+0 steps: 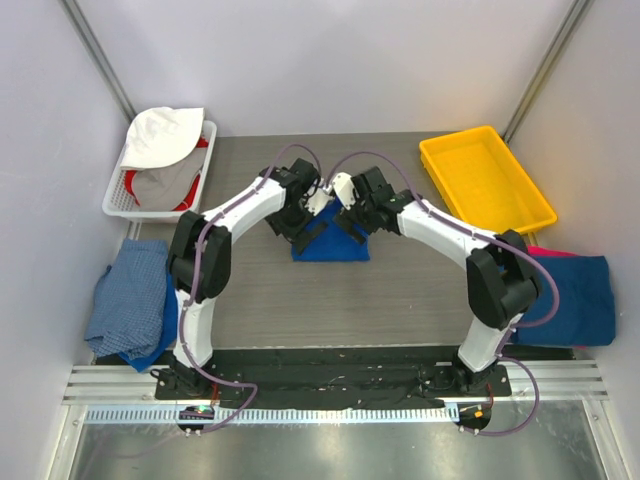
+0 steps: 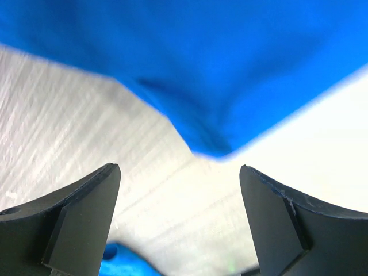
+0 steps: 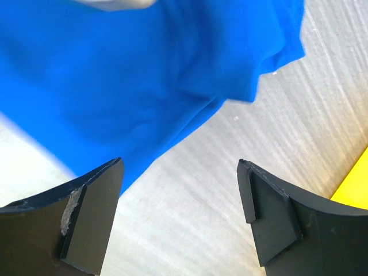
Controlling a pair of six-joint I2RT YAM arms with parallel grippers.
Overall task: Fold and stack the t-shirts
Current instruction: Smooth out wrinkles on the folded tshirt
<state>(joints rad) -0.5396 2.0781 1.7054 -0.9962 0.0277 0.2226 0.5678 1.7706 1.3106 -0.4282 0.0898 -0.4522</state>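
A royal blue t-shirt (image 1: pixel 330 246) lies folded into a small square at the middle of the table. Its chest print is hidden. My left gripper (image 1: pixel 297 227) hovers open over the shirt's left edge, and my right gripper (image 1: pixel 353 228) hovers open over its right edge. In the left wrist view the blue cloth (image 2: pixel 190 63) fills the top, and the open gripper (image 2: pixel 179 192) holds nothing. In the right wrist view the blue cloth (image 3: pixel 144 75) lies beyond the open, empty gripper (image 3: pixel 179 190), over bare table.
A white basket (image 1: pixel 113 205) with white, grey and red clothes stands at the back left. A yellow bin (image 1: pixel 485 180) stands at the back right; its corner shows in the right wrist view (image 3: pixel 353 192). Blue shirts (image 1: pixel 130 300) lie left. A blue-over-magenta stack (image 1: pixel 575 290) lies right.
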